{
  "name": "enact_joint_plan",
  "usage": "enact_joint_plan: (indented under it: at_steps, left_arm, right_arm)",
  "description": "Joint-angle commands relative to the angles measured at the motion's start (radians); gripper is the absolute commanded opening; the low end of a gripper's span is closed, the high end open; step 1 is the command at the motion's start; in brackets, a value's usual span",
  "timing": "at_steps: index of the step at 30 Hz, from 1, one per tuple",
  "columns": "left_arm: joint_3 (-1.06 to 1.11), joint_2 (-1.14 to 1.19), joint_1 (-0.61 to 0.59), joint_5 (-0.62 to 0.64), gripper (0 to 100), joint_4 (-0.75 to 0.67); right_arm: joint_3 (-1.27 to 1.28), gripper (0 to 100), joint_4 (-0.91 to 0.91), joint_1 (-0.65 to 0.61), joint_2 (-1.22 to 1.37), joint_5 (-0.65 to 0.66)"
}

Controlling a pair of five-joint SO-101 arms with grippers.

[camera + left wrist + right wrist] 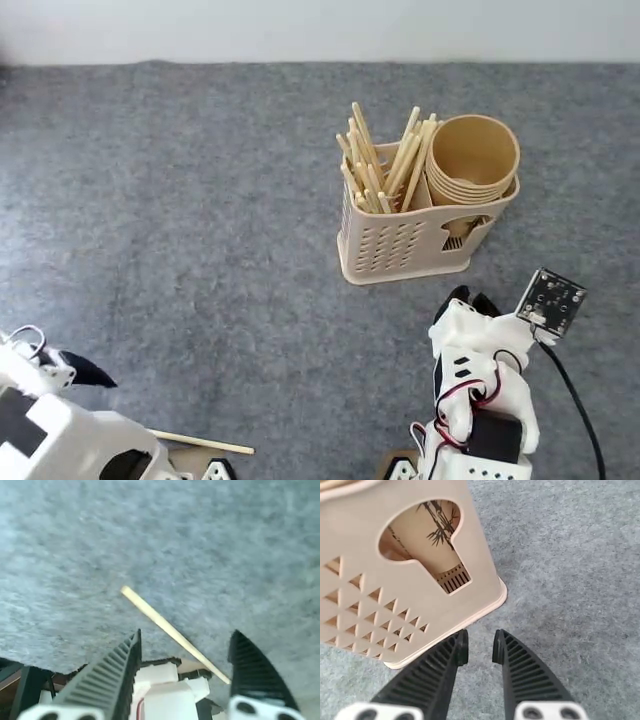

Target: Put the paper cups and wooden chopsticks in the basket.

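Grey felt is carrying one loose chopstick; I am holding my left gripper wide above it, judging a square mid-length pinch best.

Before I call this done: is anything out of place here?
Yes: one wooden chopstick lies flat on the grey mat below the left gripper, well apart from the basket holding the other chopsticks and paper cups.

You've got a grey felt mat covering the desk nearly edge to edge. Its far edge meets a plain white wall. At the near edge, a brown sliver of bare desk shows.
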Motion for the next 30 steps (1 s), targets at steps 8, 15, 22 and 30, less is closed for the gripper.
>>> enact_joint_plan:
  at_steps: [8, 15, 22, 30]
  left_arm:
    - [0.079, 0.008, -0.061, -0.086, 29, -0.141]
    - [0.209, 0.008, -0.06, -0.094, 15, -0.301]
    - [0.208, 0.008, -0.058, -0.094, 1, -0.301]
    - [0.154, -0.003, 0.112, -0.071, 1, -0.175]
  right_arm:
    - [-0.005, 10.0, -0.005, -0.007, -0.013, -0.003]
    - [-0.005, 10.0, -0.005, -0.007, -0.013, -0.003]
    - [-0.005, 10.0, -0.005, -0.007, -0.013, -0.003]
    - [-0.005, 10.0, -0.005, -0.007, -0.013, -0.003]
